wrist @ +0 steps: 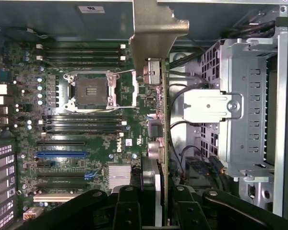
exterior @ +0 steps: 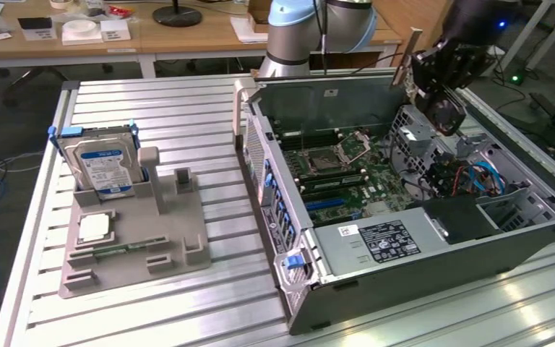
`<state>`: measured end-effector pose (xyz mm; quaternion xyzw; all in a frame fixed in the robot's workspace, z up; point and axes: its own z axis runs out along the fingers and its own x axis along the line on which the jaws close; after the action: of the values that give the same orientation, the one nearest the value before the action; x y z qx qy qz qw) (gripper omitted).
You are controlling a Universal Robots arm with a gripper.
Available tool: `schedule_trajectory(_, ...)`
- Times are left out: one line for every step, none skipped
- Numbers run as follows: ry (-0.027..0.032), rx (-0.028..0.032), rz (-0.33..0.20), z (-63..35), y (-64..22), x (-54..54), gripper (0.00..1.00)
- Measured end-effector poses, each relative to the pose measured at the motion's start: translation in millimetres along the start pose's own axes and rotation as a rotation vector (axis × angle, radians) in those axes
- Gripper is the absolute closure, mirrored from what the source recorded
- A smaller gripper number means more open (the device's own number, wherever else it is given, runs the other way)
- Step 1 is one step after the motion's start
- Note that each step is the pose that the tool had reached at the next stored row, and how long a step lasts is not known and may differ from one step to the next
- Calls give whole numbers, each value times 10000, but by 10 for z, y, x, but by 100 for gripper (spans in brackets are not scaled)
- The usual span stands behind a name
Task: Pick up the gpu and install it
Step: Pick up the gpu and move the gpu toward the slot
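The gpu [exterior: 412, 58] hangs above the far right part of the open computer case [exterior: 509, 249], its long metal bracket standing nearly upright. My gripper [exterior: 441, 76] is shut on it. In the wrist view the gpu [wrist: 153, 33] is seen edge-on, bracket end farthest from the camera, with my gripper [wrist: 155, 203] clamped on the near end between black fingers [wrist: 127, 206]. The card hovers over the motherboard [wrist: 86, 124], between the processor socket [wrist: 91, 91] and the drive cage [wrist: 245, 105]. It is clear of the expansion slots [wrist: 62, 155].
A grey holder tray [exterior: 133, 246] on the slatted table in the exterior view's left carries an upright hard drive with a blue label [exterior: 104, 166]. The power supply [exterior: 384, 242] sits in the case's near corner. Cables [exterior: 480, 177] lie by the drive cage.
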<state>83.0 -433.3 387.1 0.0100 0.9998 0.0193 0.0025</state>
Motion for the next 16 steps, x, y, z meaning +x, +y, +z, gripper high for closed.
schedule_trajectory(0, 0, 0, 0, 0, 14, 72)
schedule_trajectory(0, -1, 0, 0, 0, 30, 72)
schedule_trajectory(0, -1, 0, 0, -1, 46, 72)
schedule_trajectory(0, -1, 0, 0, -1, 62, 72)
schedule_trajectory(0, 0, 1, 0, -1, 79, 72)
schedule_trajectory(0, -1, 1, 0, -2, 97, 72)
schedule_trajectory(0, 0, 1, -1, -2, 113, 72)
schedule_trajectory(0, -1, 0, -1, -2, 130, 72)
schedule_trajectory(0, -1, -1, 0, -3, 148, 72)
schedule_trajectory(0, -1, 0, -1, -3, 167, 72)
schedule_trajectory(0, 0, 0, -1, -4, 185, 72)
schedule_trajectory(0, -1, 0, -1, -4, 204, 72)
schedule_trajectory(0, 0, 1, -1, -4, 222, 72)
schedule_trajectory(0, -1, 1, -1, -5, 240, 72)
schedule_trajectory(0, 0, 0, -1, -5, 257, 72)
schedule_trajectory(0, 0, -1, -2, -5, 278, 72)
